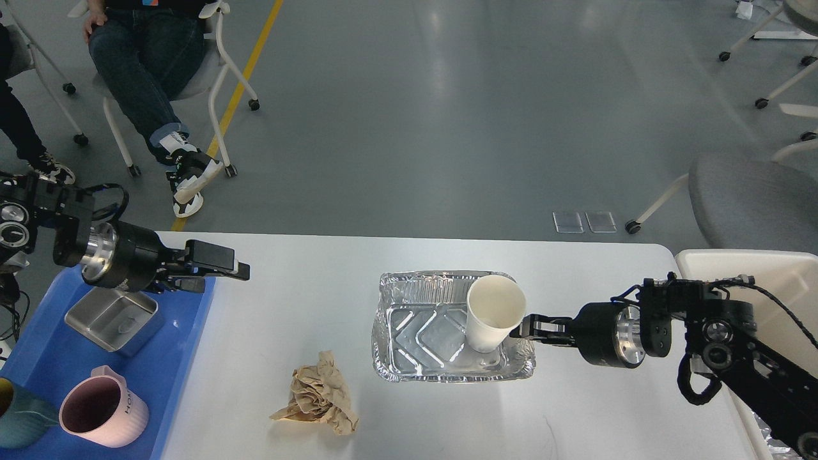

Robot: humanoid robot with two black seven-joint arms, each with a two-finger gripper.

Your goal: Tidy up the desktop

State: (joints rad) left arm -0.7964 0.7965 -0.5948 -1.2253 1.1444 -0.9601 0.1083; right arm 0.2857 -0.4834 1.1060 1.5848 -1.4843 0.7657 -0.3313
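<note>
The desktop is a wide white tabletop. A silver foil tray is held up above its middle with a white paper cup standing in its right end. My right gripper reaches in from the right, and its fingers are closed on the foil tray's right rim, right beside the cup. A crumpled brown paper ball lies in front of the tray to the left. My left gripper hovers over the desktop's left end, by the blue tray's far right corner; it looks open and empty.
A blue tray at the left holds a steel box, a pink mug and a teal cup. A cream-white bin stands past the right edge. Seated people and chairs are beyond the far edge.
</note>
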